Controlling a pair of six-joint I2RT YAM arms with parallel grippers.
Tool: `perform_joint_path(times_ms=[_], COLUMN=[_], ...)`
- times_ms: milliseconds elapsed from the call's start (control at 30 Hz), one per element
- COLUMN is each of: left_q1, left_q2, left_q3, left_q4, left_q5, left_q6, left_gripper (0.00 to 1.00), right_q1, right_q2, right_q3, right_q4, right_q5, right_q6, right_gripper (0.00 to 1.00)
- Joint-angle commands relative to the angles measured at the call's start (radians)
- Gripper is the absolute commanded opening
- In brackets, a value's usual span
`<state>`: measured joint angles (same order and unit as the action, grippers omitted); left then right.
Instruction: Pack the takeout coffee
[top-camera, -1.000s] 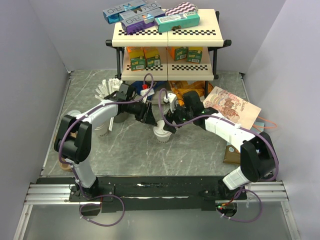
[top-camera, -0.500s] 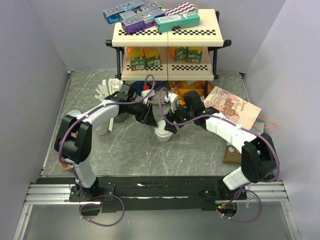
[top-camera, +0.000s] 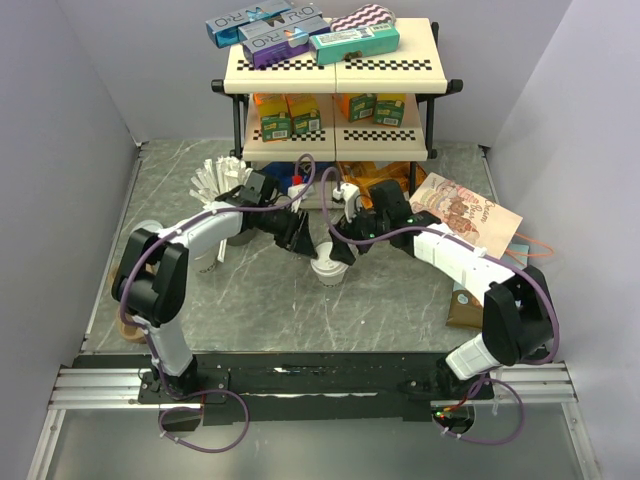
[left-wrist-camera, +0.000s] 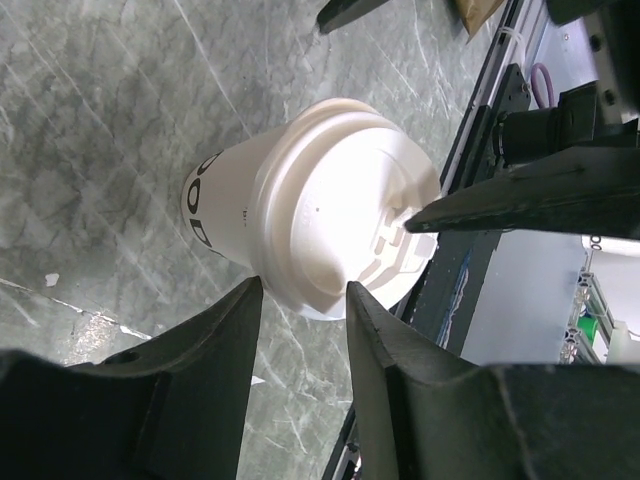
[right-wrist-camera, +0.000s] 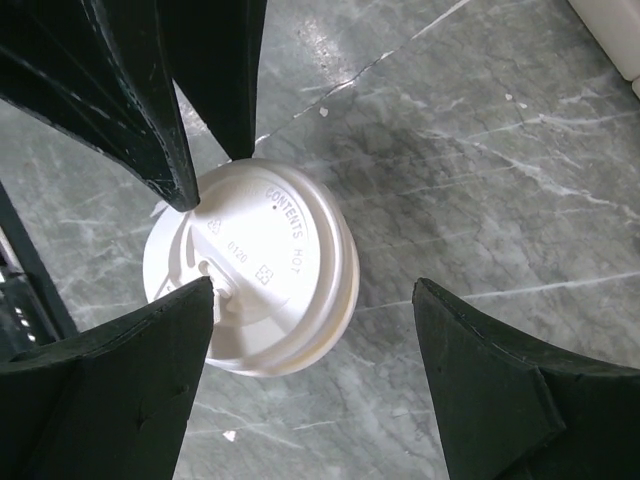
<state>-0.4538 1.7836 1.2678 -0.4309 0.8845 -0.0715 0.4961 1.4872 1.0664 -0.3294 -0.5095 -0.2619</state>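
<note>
The takeout coffee, a white paper cup (top-camera: 327, 270) with dark print, stands upright on the marble table with a white plastic lid (right-wrist-camera: 255, 265) on it. The left wrist view (left-wrist-camera: 225, 205) shows it too. My left gripper (top-camera: 300, 240) is partly closed, just left of the cup, with its fingertips (left-wrist-camera: 250, 292) at the lid's rim. My right gripper (top-camera: 340, 247) is open above the cup's right side. One of its fingertips (right-wrist-camera: 205, 292) lies over the lid's top and the other stands off over bare table.
A two-tier shelf (top-camera: 335, 70) with boxes stands at the back. A dark cup of white sticks (top-camera: 215, 180) is at back left. A printed paper bag (top-camera: 465, 215) lies at right. Another cup (top-camera: 205, 258) and a flat lid (top-camera: 148, 229) are at left.
My left gripper has barely moved. My right gripper has barely moved. The cup has shifted slightly right.
</note>
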Motion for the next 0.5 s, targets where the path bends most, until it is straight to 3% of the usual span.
perform_joint_path(times_ms=[0, 233, 467], left_q1=[-0.008, -0.011, -0.014], left_q2=[0.014, 0.036, 0.034], left_q3=[0.025, 0.064, 0.074], left_q4=[0.015, 0.0, 0.001], left_q5=[0.007, 0.004, 0.016], left_q6=[0.001, 0.007, -0.002], left_gripper=[0.45, 0.44, 0.43], right_q1=[-0.03, -0.088, -0.143], right_q2=[-0.021, -0.027, -0.019], right_q3=[0.063, 0.052, 0.018], right_q4=[-0.017, -0.054, -0.071], right_q5=[-0.052, -0.129, -0.305], right_q6=[0.07, 0.107, 0.199], right_gripper=[0.87, 0.88, 0.89])
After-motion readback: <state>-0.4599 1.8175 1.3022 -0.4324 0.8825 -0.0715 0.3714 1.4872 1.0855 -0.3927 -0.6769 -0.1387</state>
